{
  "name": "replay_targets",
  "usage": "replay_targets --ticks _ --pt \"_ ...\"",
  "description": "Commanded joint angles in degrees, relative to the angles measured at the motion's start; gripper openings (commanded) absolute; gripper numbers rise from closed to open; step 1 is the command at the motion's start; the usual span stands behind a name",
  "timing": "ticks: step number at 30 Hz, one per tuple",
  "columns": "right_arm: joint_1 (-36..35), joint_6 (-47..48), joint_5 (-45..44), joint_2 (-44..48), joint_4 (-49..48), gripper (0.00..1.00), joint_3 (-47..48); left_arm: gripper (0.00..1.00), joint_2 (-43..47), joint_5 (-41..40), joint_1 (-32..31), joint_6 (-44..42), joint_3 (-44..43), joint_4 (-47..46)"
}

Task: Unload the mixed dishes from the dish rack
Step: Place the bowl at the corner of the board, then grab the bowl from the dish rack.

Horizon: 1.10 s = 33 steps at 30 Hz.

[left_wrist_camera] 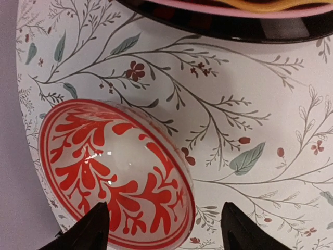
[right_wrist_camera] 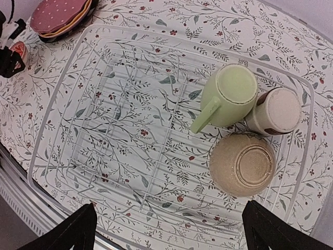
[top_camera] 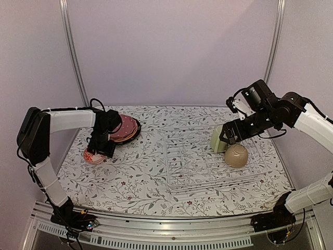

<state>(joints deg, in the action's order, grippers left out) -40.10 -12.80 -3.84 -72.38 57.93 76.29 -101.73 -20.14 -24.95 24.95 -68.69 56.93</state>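
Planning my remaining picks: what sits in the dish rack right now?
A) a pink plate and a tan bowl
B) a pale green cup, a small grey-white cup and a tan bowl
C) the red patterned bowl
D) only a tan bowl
B: the right wrist view shows the pale green cup, the small grey-white cup and the tan bowl clustered at one end of the dish rack, with nothing else in it.

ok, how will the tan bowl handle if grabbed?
Tan bowl sits upside down, foot ring up, so its rounded wall is probably slippery to pinch. It looks like stiff ceramic, likely to chip if dropped. The pale green cup and small cup stand close beside it, so a push may knock them.
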Motion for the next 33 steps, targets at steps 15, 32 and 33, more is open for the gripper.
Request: replay_targets --ticks 15,32,33 --pt "-7.8 -5.8 -31.2 -14.6 14.2 0.99 2.0 1.00 11.8 -2.3 -6.8 0.8 -11.0 3.9" --pt "-7.9 -4.5 -29.3 -21.3 4.2 0.99 -3.6 0.99 15.4 -0.9 -8.1 1.5 -12.9 3.8" --pt "-7.9 -4.4 -29.2 -22.1 4.0 0.99 -3.6 1.00 15.5 -0.9 -8.2 1.5 -13.0 3.8"
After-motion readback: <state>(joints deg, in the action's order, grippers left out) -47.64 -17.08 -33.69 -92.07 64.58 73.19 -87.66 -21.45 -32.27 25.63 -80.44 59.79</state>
